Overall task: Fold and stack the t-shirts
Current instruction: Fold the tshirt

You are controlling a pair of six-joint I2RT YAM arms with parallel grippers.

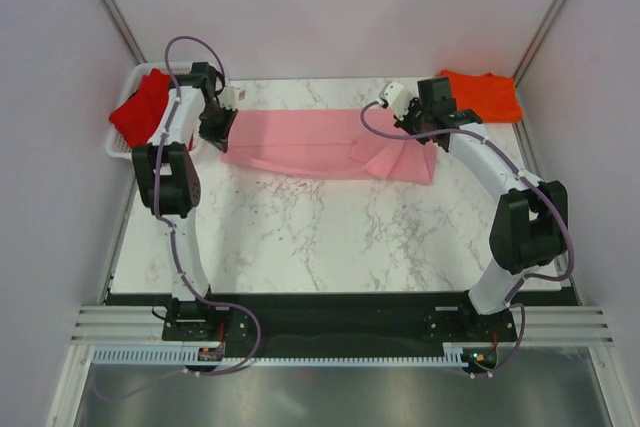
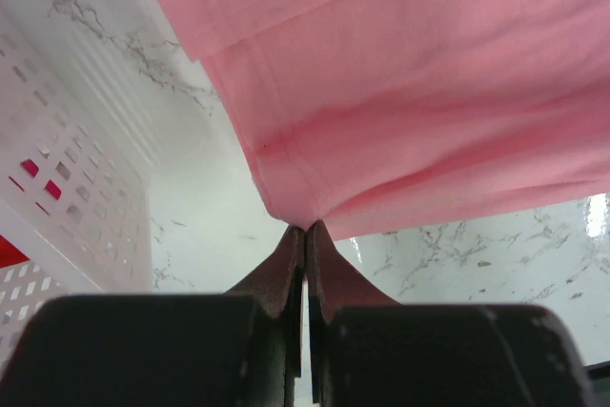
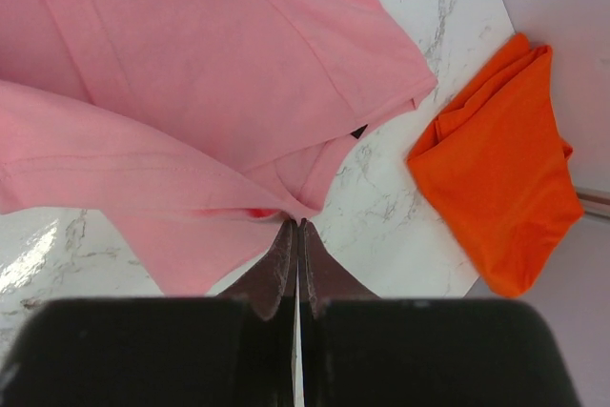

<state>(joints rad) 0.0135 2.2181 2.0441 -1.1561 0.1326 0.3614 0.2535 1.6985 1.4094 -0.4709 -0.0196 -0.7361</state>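
The light pink t-shirt (image 1: pixel 320 142) lies stretched in a long band across the back of the marble table, partly folded over itself. My left gripper (image 1: pixel 222 132) is shut on its left end; in the left wrist view the tips (image 2: pixel 305 228) pinch a corner of the pink cloth (image 2: pixel 429 92). My right gripper (image 1: pixel 425 132) is shut on its right end, the tips (image 3: pixel 298 223) nipping a gathered fold of the pink shirt (image 3: pixel 191 73) near its small dark tag (image 3: pixel 358 131). The orange t-shirt (image 1: pixel 485 94) lies folded at the back right corner. The deep red t-shirt (image 1: pixel 140 107) sits in the basket.
A white mesh basket (image 1: pixel 118 152) stands at the back left corner, its wall (image 2: pixel 67 169) close beside my left gripper. The folded orange shirt (image 3: pixel 500 178) lies just right of my right gripper, near the table's edge and the side wall.
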